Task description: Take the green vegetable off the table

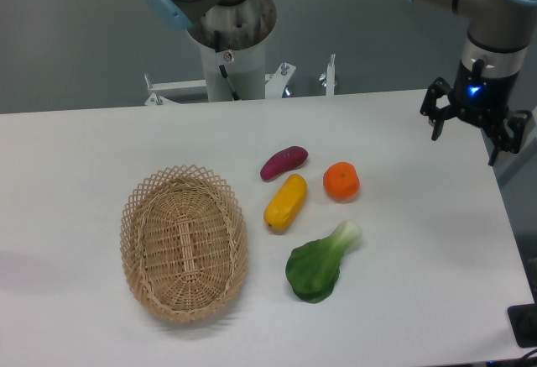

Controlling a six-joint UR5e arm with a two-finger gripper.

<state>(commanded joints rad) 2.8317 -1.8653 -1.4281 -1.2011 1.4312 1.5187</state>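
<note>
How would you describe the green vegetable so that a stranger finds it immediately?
Start at the oval woven wicker basket on the white table. To its right lie four toy foods; the green vegetable is nearest the front edge. Only it has a dark green leafy head and a pale stem.

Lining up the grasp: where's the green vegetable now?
The green vegetable lies on the table, front centre-right, below the yellow vegetable and right of the basket.

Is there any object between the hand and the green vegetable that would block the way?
Nothing visible does. The hand hangs open at the table's far right edge; the green vegetable lies nearer the front. The orange sits beside that line, not on it.
</note>
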